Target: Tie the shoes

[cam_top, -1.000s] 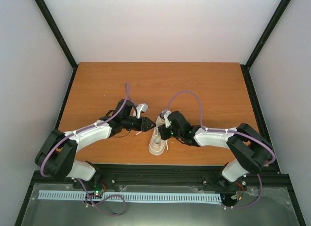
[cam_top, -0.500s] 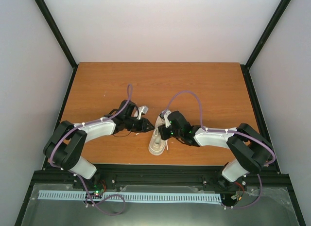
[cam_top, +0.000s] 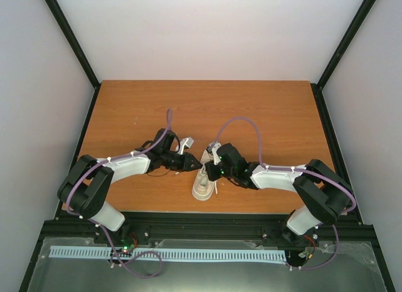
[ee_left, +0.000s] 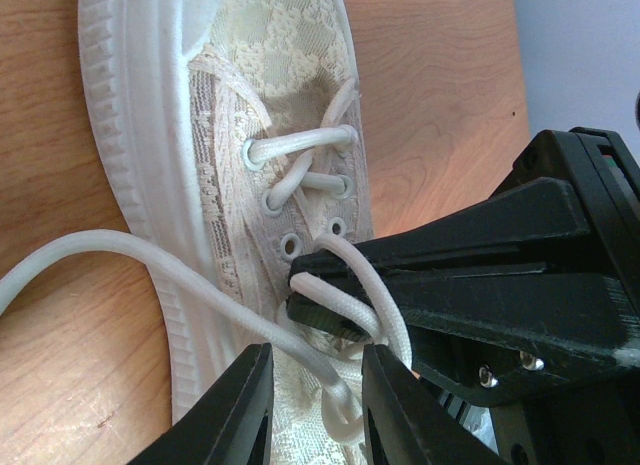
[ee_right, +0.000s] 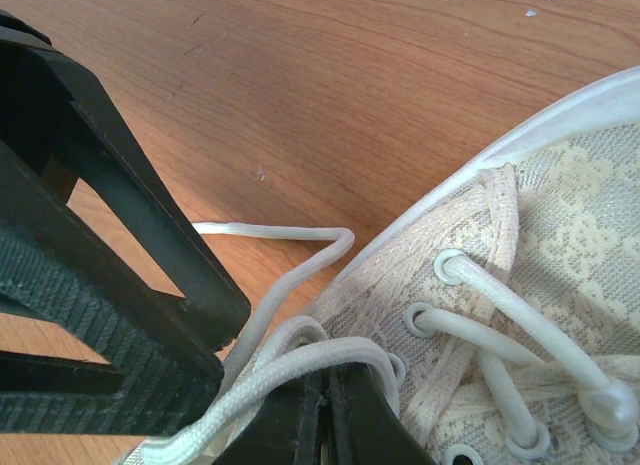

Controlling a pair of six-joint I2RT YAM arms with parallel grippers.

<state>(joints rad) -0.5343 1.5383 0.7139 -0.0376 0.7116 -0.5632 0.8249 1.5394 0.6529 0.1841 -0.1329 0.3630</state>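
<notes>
The cream-beige sneaker [cam_top: 202, 184] lies near the table's front middle, its toe away from the arms. In the left wrist view its lace-patterned upper [ee_left: 270, 95] fills the top left. My left gripper [ee_left: 315, 385] is open over the tongue, and a white lace [ee_left: 120, 250] runs from the table across the sole and passes between its fingers. My right gripper [ee_right: 328, 380] is shut on a lace strand that loops over its tips by the top eyelets. In the top view the left gripper [cam_top: 196, 164] and right gripper [cam_top: 207, 163] nearly touch above the shoe.
The orange-brown wooden table [cam_top: 251, 110] is framed by black posts and white walls. A loose lace end [ee_right: 260, 230] lies on the wood beside the shoe. The left gripper's fingers [ee_right: 130, 265] crowd the left of the right wrist view.
The left arm's elbow has swung in, and its gripper stays by the shoe's tongue, shifted only slightly. The right arm and the shoe have not moved.
</notes>
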